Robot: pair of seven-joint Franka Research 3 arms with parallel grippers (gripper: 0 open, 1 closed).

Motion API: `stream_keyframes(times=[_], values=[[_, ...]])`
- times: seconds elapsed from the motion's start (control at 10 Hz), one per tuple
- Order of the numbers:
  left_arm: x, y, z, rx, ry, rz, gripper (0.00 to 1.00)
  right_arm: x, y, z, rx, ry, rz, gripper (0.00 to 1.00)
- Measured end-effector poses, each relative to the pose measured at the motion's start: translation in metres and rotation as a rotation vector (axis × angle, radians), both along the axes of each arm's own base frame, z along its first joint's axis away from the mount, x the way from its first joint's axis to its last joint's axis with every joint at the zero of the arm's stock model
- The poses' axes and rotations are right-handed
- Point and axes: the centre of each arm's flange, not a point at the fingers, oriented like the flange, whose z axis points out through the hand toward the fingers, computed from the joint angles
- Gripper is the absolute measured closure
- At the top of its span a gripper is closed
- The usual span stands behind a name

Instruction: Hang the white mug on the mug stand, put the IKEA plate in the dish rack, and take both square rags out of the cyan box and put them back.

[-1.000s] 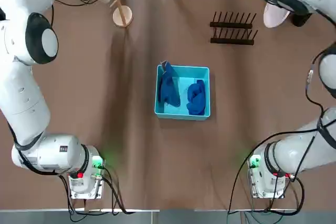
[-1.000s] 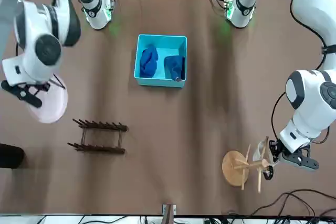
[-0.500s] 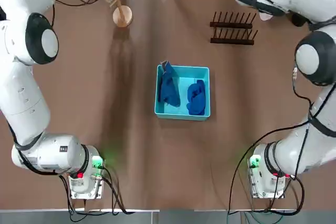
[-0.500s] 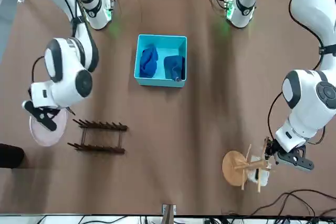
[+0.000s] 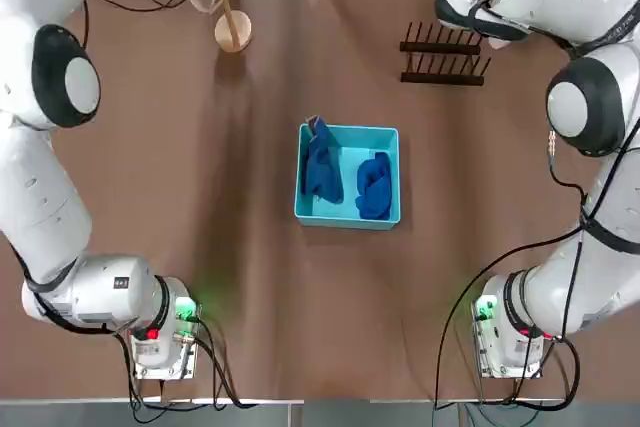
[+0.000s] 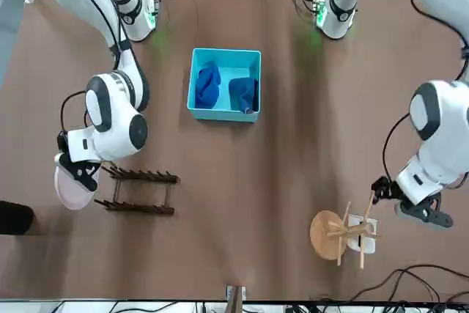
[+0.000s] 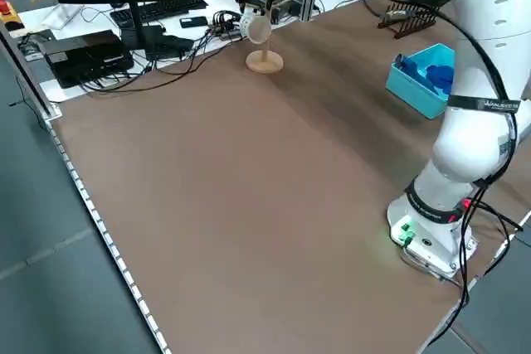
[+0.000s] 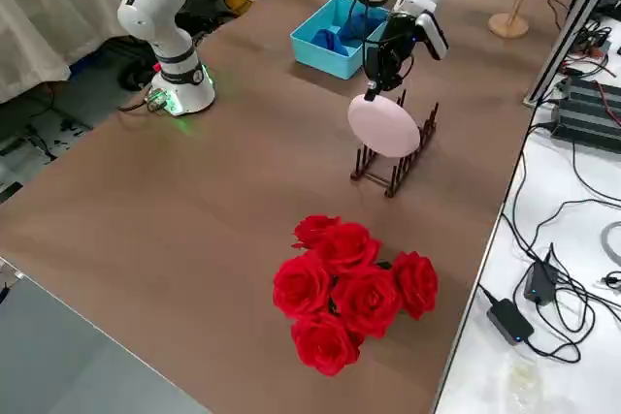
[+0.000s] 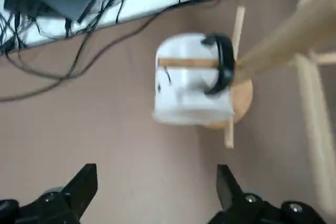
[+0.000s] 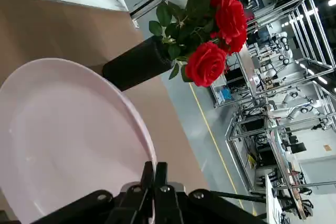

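The white mug (image 9: pixel 186 85) hangs on the wooden mug stand (image 9: pixel 242 98); its black handle is around a peg, so it seems that the peg now carries the weight. This is probably the reason why the left gripper (image 9: pixel 157 187) is released: its two fingers are wide apart, nothing is between them, and it is just beside the stand, apart from the mug.

The right gripper (image 10: pixel 153 169) is clenched on the rim of the round plate (image 10: pixel 73 135). It takes the plate only by the edge, and most of the disc is free, which should let the lower part go in between the prongs before the fingers must open. The plate is near the brown dish rack (image 8: pixel 393 167), over its side in the right side view, but I cannot tell whether it touches the prongs. The placing of the plate seems to be the step in hand. The next move probably calls for bringing the plate upright and in line with a gap; if it comes down tilted, it could catch on a prong or push the light rack.

Both dark blue rags, one (image 5: pixel 322 167) at the left wall and the other (image 5: pixel 375 187) at the right in the top view, lie crumpled in the cyan box (image 5: pixel 347 222). Their turn is likely to come after the plate.
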Motion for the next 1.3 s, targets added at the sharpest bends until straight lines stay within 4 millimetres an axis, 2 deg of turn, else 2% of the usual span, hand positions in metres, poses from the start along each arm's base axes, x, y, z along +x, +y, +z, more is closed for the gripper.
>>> stream_keyframes(times=[0.2, 0.3, 0.4, 0.6, 0.7, 0.9, 1.1, 1.3], values=[[-0.029, -0.006, 0.038, -0.006, 0.071, 0.056, 0.00, -0.002, 0.011, -0.006, -0.005, 0.009, 0.014, 0.97], [-0.052, -0.014, 0.056, -0.011, 0.085, 0.077, 0.00, -0.003, 0.016, -0.009, -0.010, 0.011, 0.017, 0.97], [-0.079, -0.031, 0.070, -0.016, 0.091, 0.087, 0.00, -0.004, 0.019, -0.014, -0.016, 0.010, 0.013, 0.97], [-0.142, -0.086, 0.079, -0.009, 0.116, 0.083, 0.00, -0.004, 0.018, -0.025, -0.023, 0.015, 0.005, 0.97], [-0.173, -0.118, 0.074, 0.006, 0.134, 0.074, 0.00, -0.004, 0.018, -0.029, -0.026, 0.019, 0.004, 0.97], [-0.221, -0.192, 0.047, 0.031, 0.180, 0.059, 0.00, -0.003, 0.018, -0.037, -0.030, 0.017, -0.003, 0.97], [-0.259, -0.265, 0.024, 0.020, 0.184, 0.064, 0.00, -0.003, 0.017, -0.044, -0.034, 0.023, -0.005, 0.97], [-0.288, -0.329, 0.000, -0.038, 0.175, 0.092, 0.00, -0.004, 0.018, -0.050, -0.037, 0.020, -0.009, 0.97]])
